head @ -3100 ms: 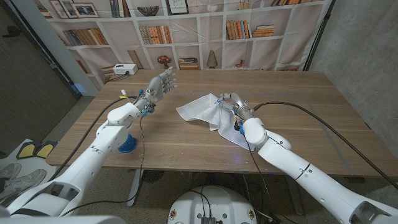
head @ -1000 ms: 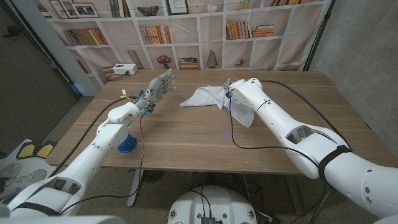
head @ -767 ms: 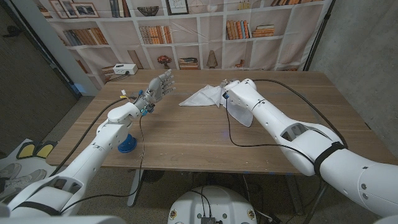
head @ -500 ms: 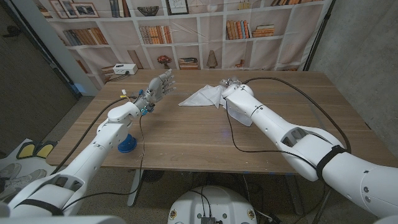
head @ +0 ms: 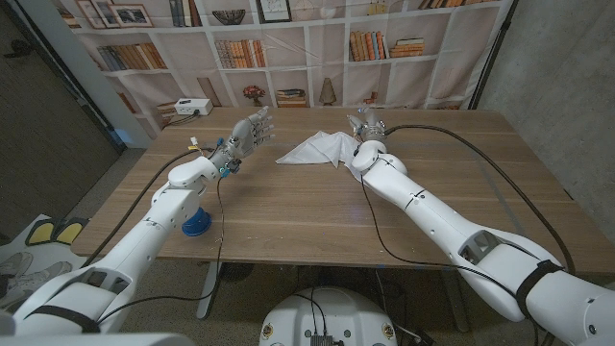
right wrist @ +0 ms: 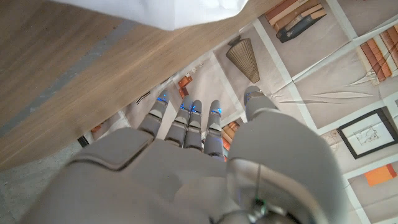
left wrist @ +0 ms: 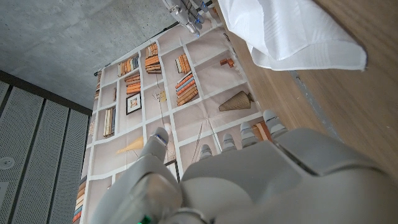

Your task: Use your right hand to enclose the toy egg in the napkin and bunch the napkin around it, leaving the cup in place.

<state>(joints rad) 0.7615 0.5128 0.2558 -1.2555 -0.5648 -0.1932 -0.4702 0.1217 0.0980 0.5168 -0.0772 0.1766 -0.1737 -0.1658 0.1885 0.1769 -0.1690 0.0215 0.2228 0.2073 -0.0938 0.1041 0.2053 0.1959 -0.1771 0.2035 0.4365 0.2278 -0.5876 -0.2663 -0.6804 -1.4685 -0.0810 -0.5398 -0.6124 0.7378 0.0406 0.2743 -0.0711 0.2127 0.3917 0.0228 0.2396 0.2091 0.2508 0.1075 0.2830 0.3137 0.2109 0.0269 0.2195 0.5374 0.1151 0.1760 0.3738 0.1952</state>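
A printed bookshelf backdrop (head: pixel 288 38) hangs behind the wooden table (head: pixel 288 207).

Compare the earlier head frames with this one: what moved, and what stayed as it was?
The right hand left the far right side of the napkin and moved to the far edge of the table, where it is raised with nothing in it. The napkin went from spread open to folded into a narrower, flat wedge. The left hand stayed raised and open.

napkin (head: pixel 314 151) on table (head: pixel 288 211), between hands
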